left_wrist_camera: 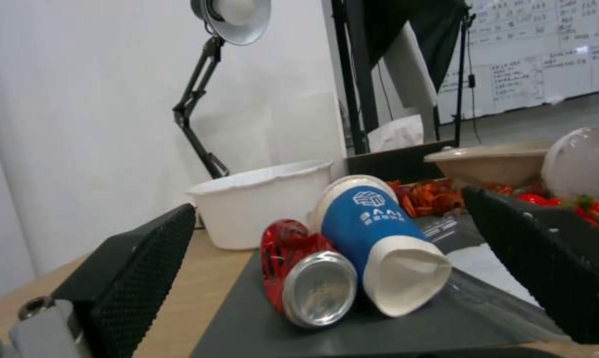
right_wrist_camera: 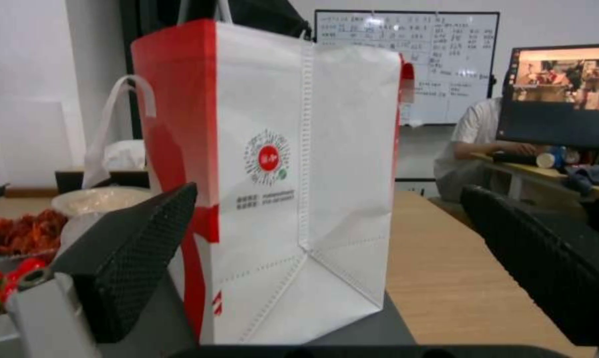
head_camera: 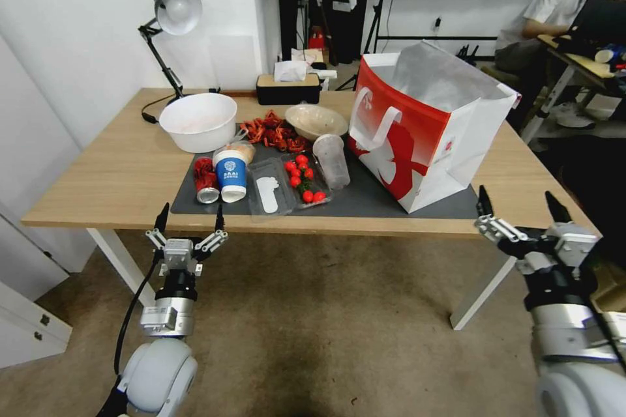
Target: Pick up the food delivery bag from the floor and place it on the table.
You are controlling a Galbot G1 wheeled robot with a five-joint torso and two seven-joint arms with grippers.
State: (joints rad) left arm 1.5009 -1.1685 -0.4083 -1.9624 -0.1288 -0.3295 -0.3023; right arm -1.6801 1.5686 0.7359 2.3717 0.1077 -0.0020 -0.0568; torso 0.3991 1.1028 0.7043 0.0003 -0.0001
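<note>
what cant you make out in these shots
- Inside of the food delivery bag: head view, hidden by its own walls and foil.
- Print under the bag's logo: right wrist view, too small.
- Table far corner: head view, behind the bag.

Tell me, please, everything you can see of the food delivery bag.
The food delivery bag is a large boxy bag, red in front, white on the side, with silver foil lining and a white strap handle. It stands upright and open on the dark grey mat at the table's right end. No gripper touches it.
</note>
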